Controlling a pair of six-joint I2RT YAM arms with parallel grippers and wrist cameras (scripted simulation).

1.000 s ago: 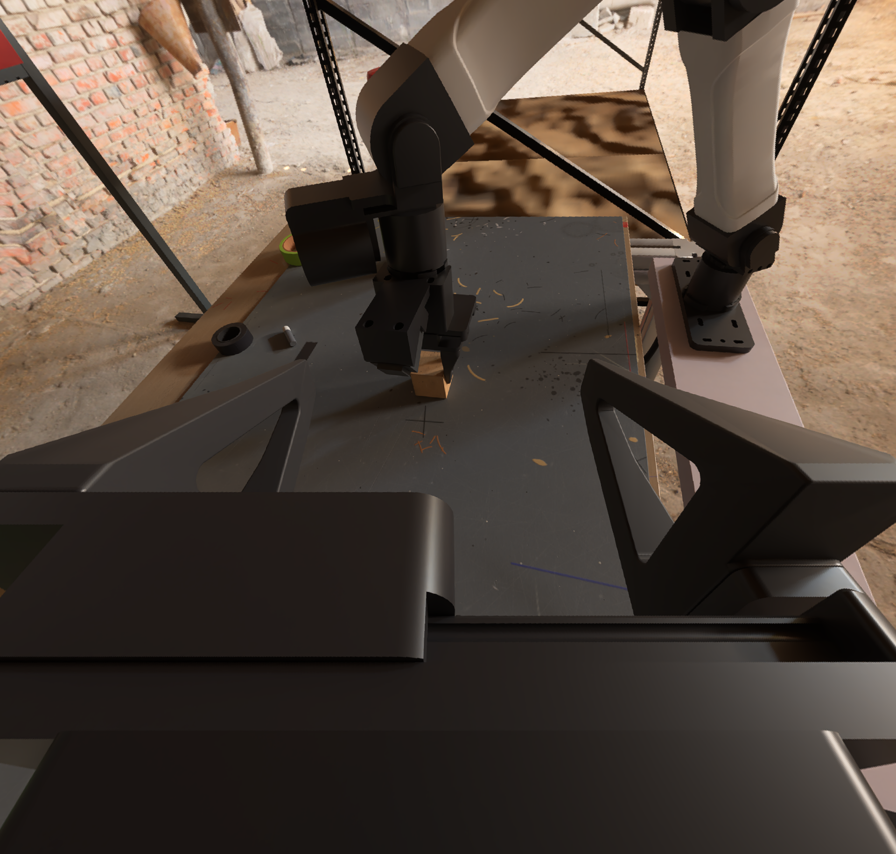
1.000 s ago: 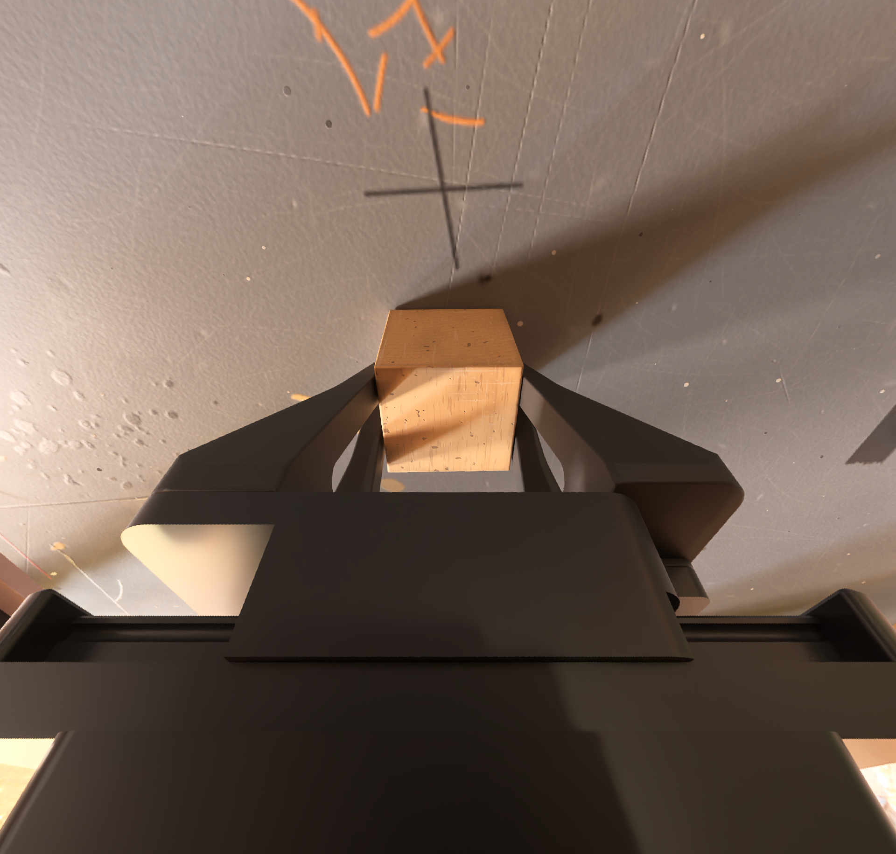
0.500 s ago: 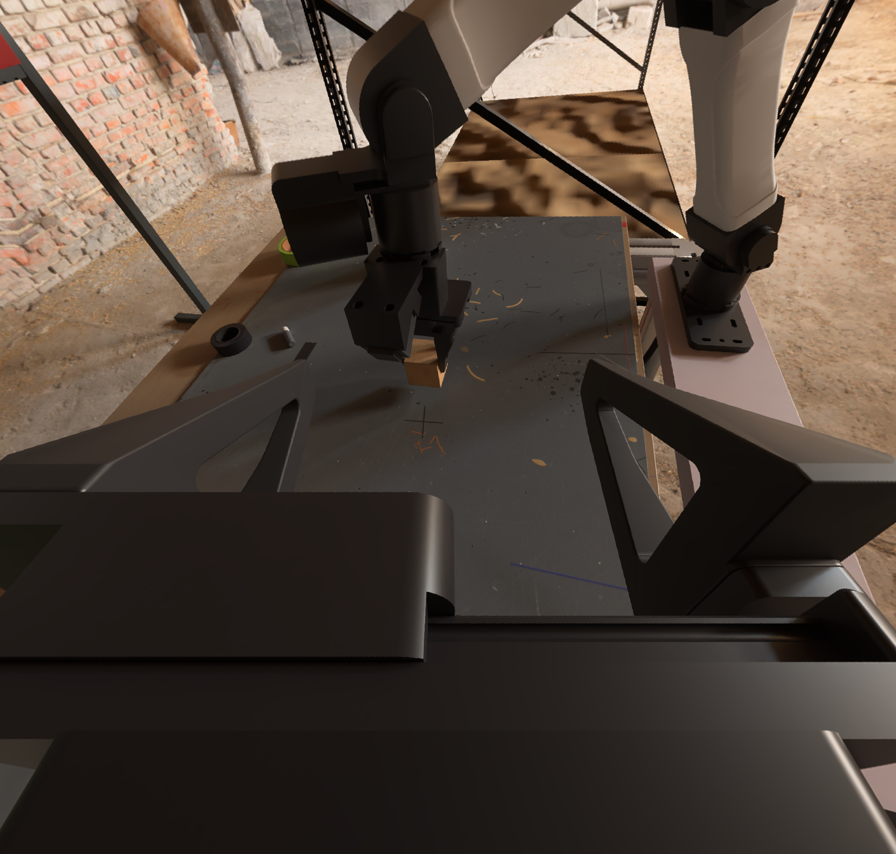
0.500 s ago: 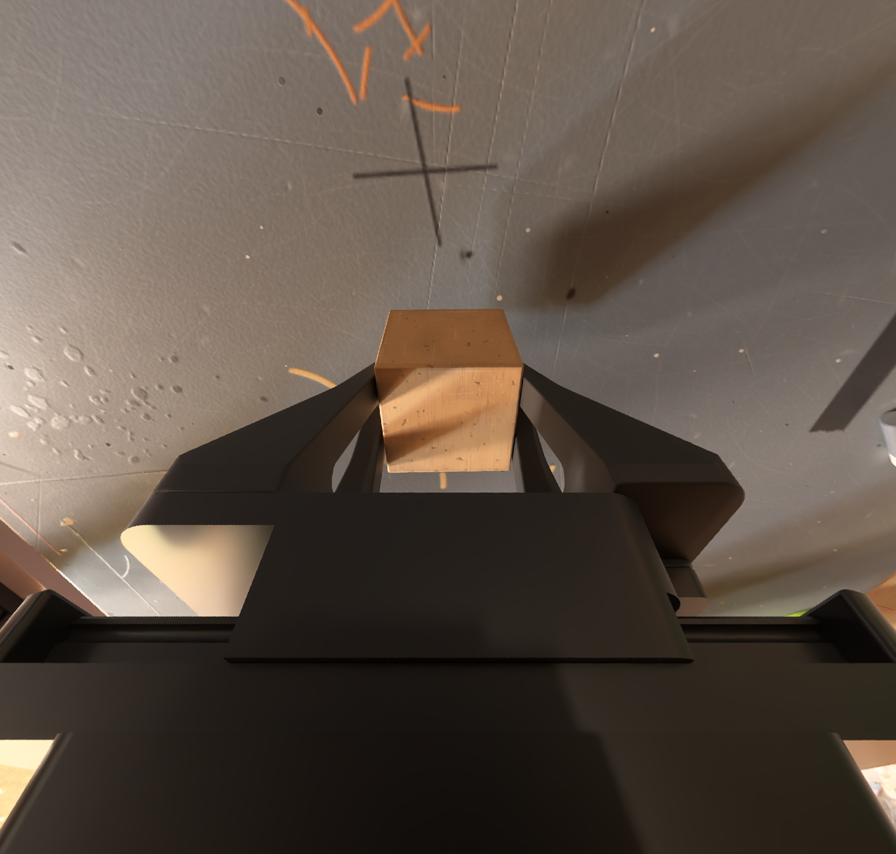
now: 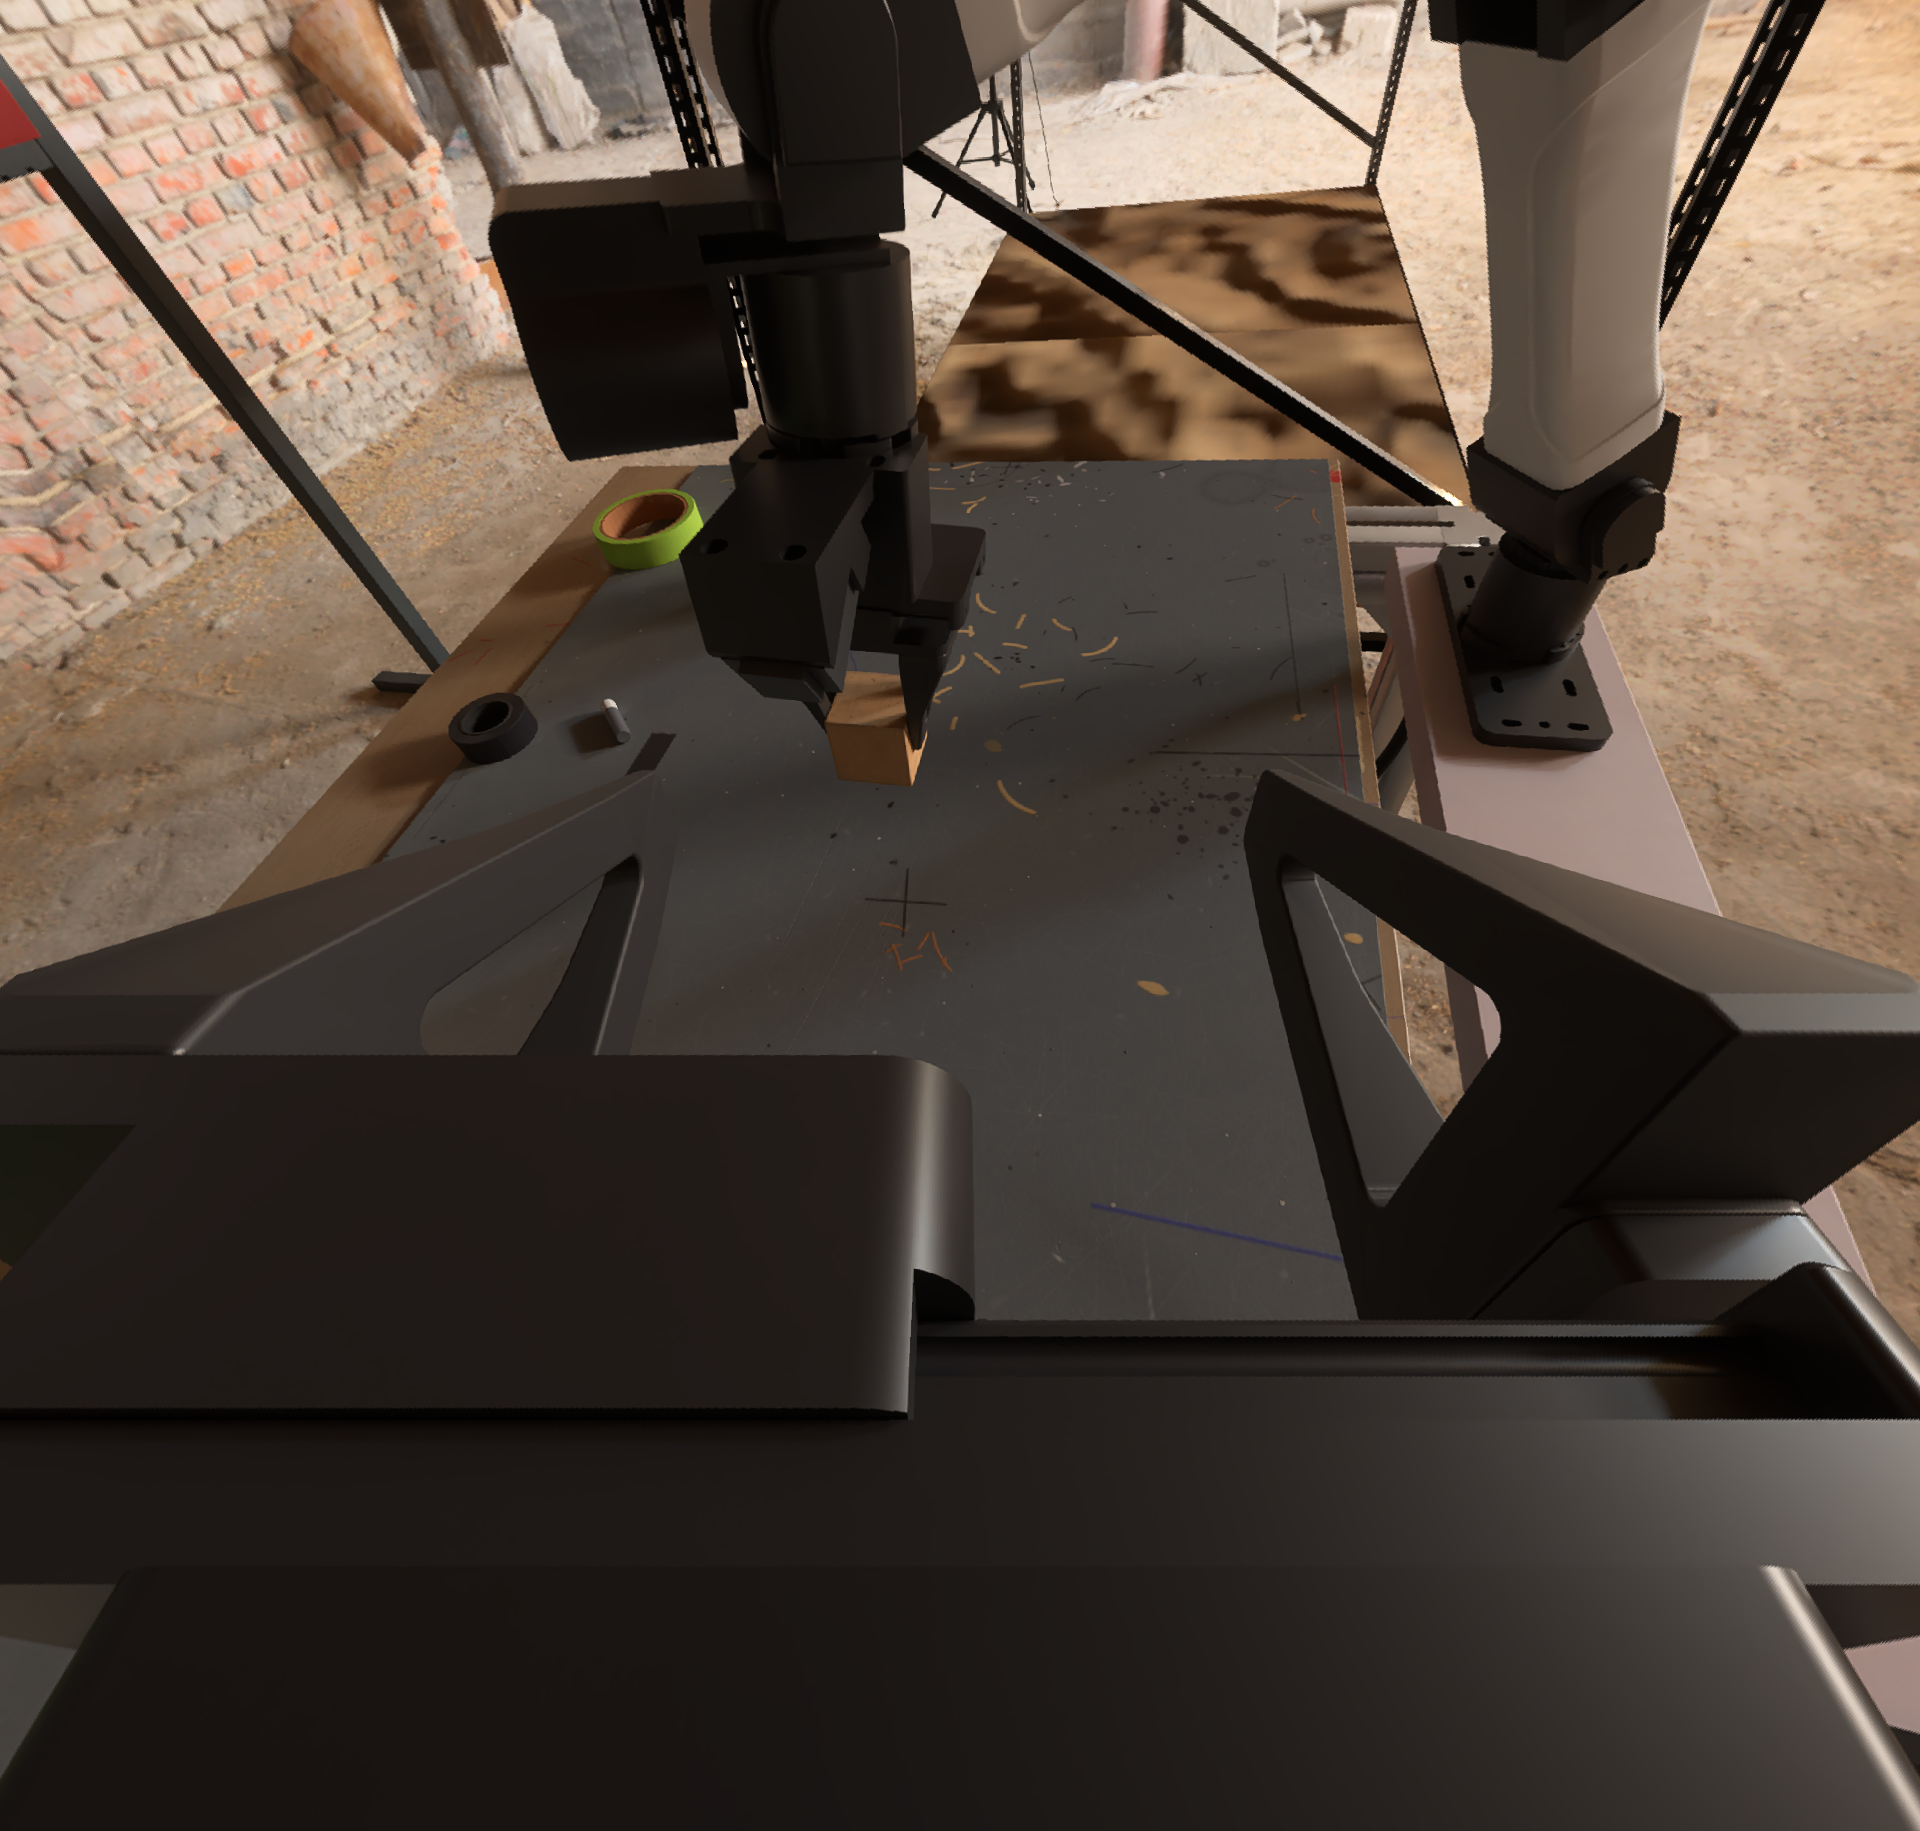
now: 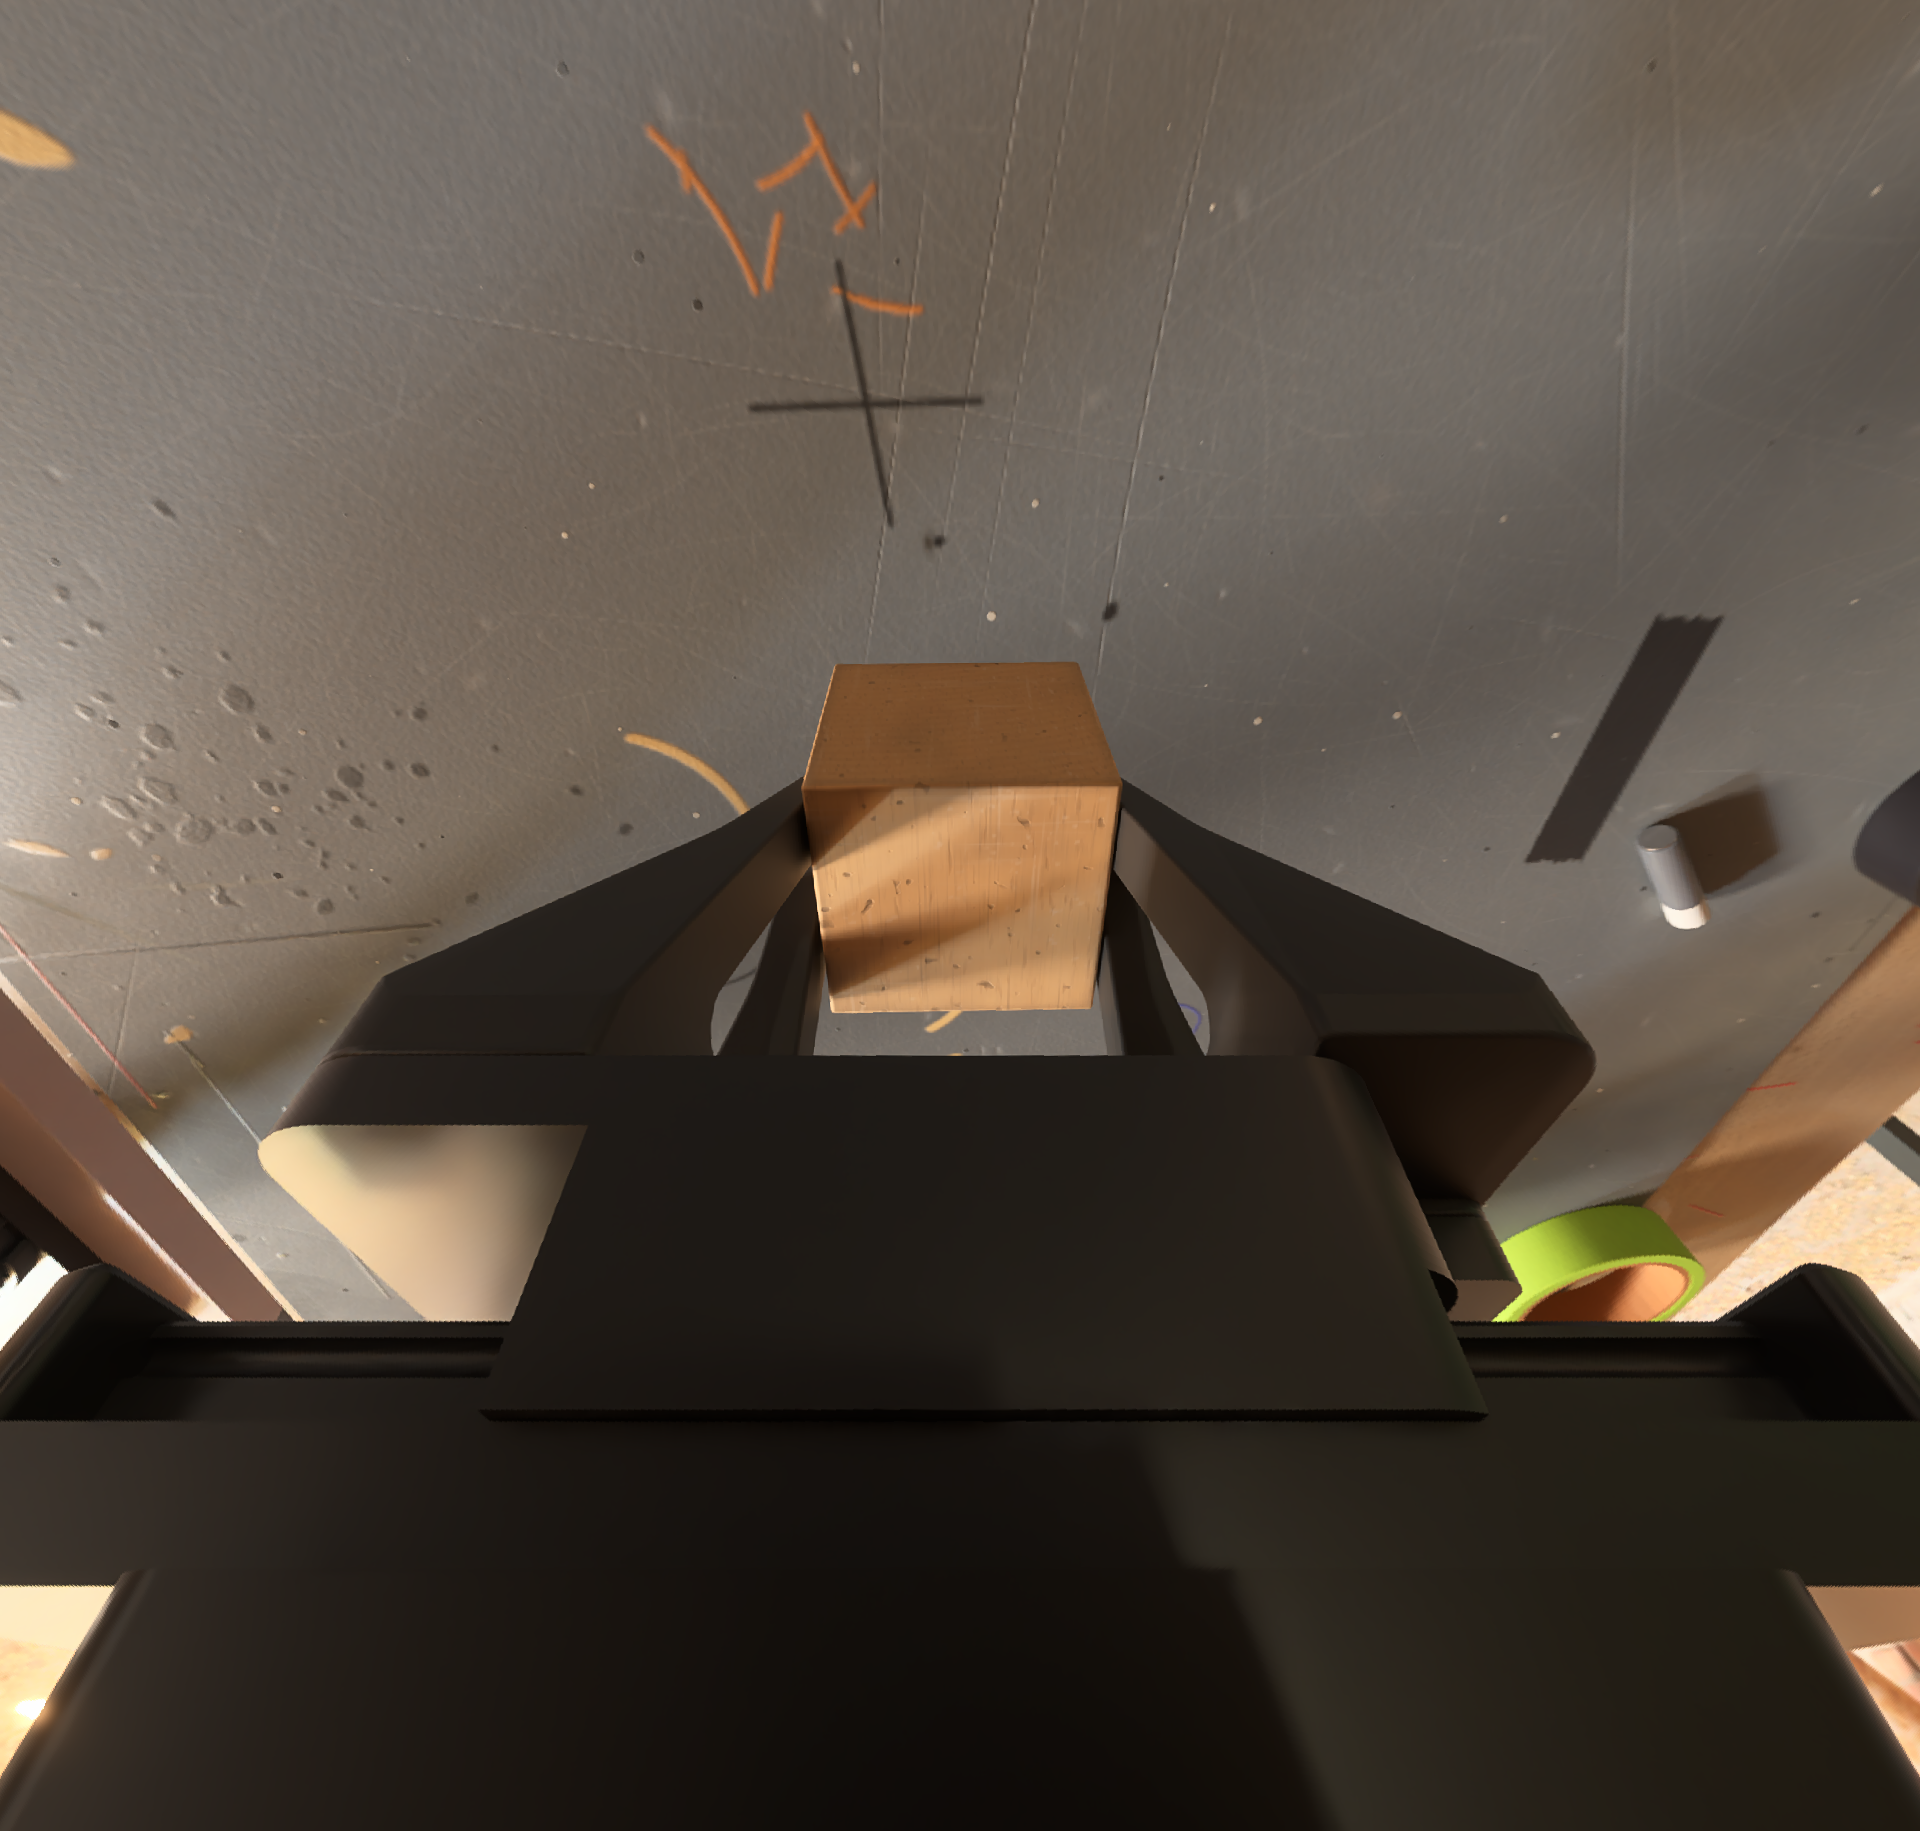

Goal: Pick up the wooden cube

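The wooden cube (image 6: 961,856) is clamped between the two black fingers of my right gripper (image 6: 961,815) and hangs well above the grey tabletop (image 6: 416,431). In the left wrist view the right gripper (image 5: 883,732) points down with the cube (image 5: 871,737) in it, clear of the table (image 5: 1091,1054). My left gripper (image 5: 945,846) is open and empty, its fingers (image 5: 1382,960) wide apart, high above the table's near end and far from the cube.
A green tape roll (image 5: 646,528), a black ring (image 5: 491,727) and a small white-tipped cylinder (image 5: 615,719) lie along the table's left side. The tape roll (image 6: 1579,1262) and cylinder (image 6: 1671,879) also show in the right wrist view. The right arm's base (image 5: 1527,659) stands at the far right.
My right gripper has risen with the wooden cube, lifting it off the table and higher. The tabletop looks farther away in the right wrist view. The left gripper has not moved.
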